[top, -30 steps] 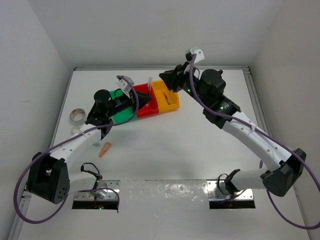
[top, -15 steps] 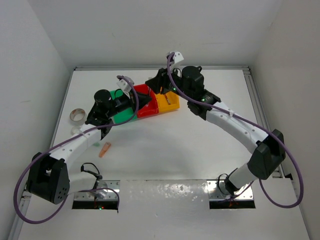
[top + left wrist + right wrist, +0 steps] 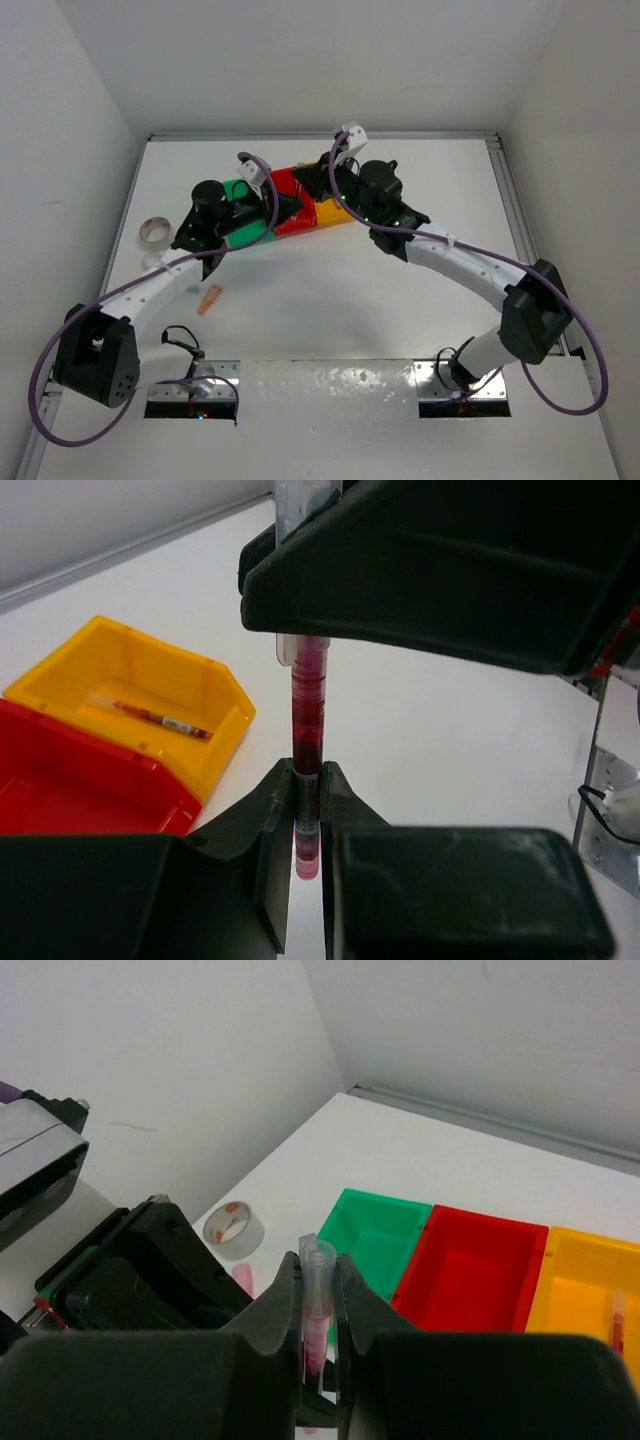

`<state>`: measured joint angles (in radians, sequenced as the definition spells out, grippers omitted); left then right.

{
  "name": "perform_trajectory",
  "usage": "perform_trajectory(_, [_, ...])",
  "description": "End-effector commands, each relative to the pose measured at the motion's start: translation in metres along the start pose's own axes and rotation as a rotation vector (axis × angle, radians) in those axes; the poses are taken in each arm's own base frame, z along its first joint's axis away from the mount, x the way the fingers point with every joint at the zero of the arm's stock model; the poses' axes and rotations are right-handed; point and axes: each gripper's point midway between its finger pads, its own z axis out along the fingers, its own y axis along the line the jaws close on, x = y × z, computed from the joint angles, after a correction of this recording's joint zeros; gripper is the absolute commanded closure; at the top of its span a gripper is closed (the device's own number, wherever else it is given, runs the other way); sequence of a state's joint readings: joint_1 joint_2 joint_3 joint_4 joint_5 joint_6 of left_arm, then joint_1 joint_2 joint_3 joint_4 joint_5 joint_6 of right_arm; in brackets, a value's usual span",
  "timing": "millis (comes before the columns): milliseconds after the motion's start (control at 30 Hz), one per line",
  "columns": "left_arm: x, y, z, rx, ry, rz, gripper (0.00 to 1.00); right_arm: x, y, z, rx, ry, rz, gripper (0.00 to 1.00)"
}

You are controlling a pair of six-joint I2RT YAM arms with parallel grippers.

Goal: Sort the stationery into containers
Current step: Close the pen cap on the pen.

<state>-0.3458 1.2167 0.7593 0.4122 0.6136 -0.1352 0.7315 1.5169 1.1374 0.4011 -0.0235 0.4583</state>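
Note:
A thin red pen (image 3: 310,695) with a clear cap (image 3: 320,1258) stands upright between both grippers. My left gripper (image 3: 307,785) is shut on its lower end and my right gripper (image 3: 318,1272) is shut on the cap end. In the top view the two grippers (image 3: 288,204) (image 3: 322,180) meet above the row of containers, hiding most of the pen. The green bin (image 3: 375,1235) and the red bin (image 3: 480,1275) look empty. The yellow bin (image 3: 130,670) holds another thin red pen (image 3: 150,715). On the table to the left are a clear tape roll (image 3: 153,232) and an orange stubby stick (image 3: 209,298).
White walls close in the table on the left, back and right. Purple cables loop off both arms. The right arm's body (image 3: 450,570) fills the top of the left wrist view. A metal bracket (image 3: 615,800) stands at the right.
The right arm swung left over the bins to the pen held by the left gripper. Its jaws opened, then shut on the pen's cap end. The left arm kept its grip.

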Motion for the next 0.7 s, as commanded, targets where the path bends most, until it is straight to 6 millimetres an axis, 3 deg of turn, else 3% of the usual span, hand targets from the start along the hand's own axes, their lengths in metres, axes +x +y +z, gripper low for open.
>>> perform_trajectory(0, [-0.094,-0.014,-0.002,0.03,-0.293,0.174,1.0,0.119,-0.01,-0.016,0.062,0.282,-0.052,1.0])
perform_trajectory(67, [-0.104,-0.013,-0.003,0.015,-0.329,0.186,1.0,0.145,-0.01,-0.023,0.073,0.332,-0.058,1.0])
perform_trajectory(233, [-0.117,-0.005,-0.007,-0.014,-0.371,0.168,1.0,0.182,-0.013,-0.037,0.096,0.385,-0.074,1.0])
perform_trajectory(467, [-0.123,0.0,-0.011,-0.028,-0.391,0.184,1.0,0.206,-0.017,-0.049,0.1,0.444,-0.093,1.0])
perform_trajectory(667, [-0.117,0.0,-0.01,-0.019,-0.374,0.16,1.0,0.211,-0.008,-0.047,0.067,0.459,-0.105,1.0])
